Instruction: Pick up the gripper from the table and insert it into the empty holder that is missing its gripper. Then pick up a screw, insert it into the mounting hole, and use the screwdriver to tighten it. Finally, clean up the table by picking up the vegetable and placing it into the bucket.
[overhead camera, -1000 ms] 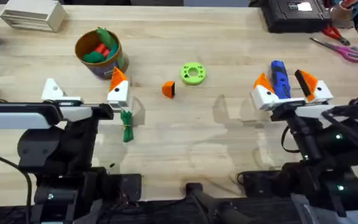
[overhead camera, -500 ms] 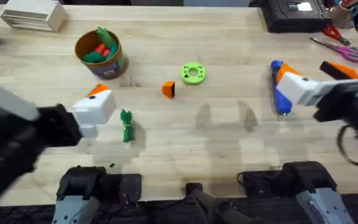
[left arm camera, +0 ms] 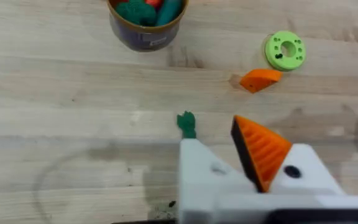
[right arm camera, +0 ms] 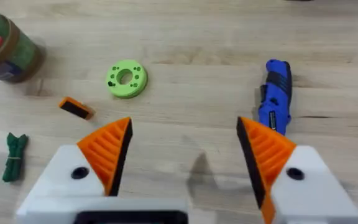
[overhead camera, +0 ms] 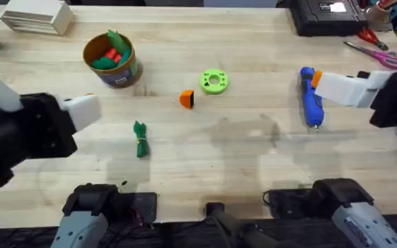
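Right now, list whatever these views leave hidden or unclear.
- Slim dark-green toy vegetable: left wrist view, lower half behind the white holder.
- Blue-handled screwdriver: overhead, partly covered by the right arm.
- Yellow-gold round bucket: right wrist view, cut by the frame edge.

green ring [overhead camera: 214, 80] sits well clear of both grippers; front approach open.
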`<action>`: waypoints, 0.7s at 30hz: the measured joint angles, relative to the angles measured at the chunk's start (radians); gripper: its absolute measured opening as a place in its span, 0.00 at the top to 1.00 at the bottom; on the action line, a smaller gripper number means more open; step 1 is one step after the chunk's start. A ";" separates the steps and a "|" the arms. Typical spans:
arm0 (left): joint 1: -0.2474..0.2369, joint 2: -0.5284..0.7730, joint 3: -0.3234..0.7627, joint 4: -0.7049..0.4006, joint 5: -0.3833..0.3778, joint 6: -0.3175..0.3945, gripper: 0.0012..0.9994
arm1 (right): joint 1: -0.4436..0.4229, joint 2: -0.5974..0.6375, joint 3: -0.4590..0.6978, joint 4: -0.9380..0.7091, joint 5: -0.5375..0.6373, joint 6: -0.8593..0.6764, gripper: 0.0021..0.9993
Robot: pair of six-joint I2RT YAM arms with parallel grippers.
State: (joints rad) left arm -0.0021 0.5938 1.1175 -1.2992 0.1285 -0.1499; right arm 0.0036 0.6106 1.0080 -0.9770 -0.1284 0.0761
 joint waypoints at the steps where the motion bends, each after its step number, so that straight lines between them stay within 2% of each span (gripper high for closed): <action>1: -0.001 0.000 0.000 0.002 0.001 0.006 0.81 | 0.000 0.000 0.000 0.000 0.000 0.000 0.02; 5: -0.001 0.000 0.000 0.020 0.007 0.001 0.17 | 0.000 0.000 0.000 0.000 0.000 0.003 0.02; 6: -0.001 0.000 0.000 0.024 0.007 -0.004 0.06 | 0.000 0.000 0.000 0.000 0.000 0.003 0.02; 8: -0.001 0.000 0.000 0.023 0.009 -0.004 0.01 | 0.000 0.000 0.000 0.000 0.000 0.003 0.02; 17: -0.001 0.000 0.000 0.026 0.010 -0.004 0.01 | 0.000 0.000 0.000 0.000 0.000 0.003 0.02; 21: -0.001 0.000 0.000 -0.008 0.010 -0.004 0.01 | 0.000 0.000 0.000 0.000 0.000 0.003 0.02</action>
State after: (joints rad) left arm -0.0032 0.5938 1.1175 -1.3073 0.1390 -0.1543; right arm 0.0036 0.6106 1.0080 -0.9771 -0.1285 0.0792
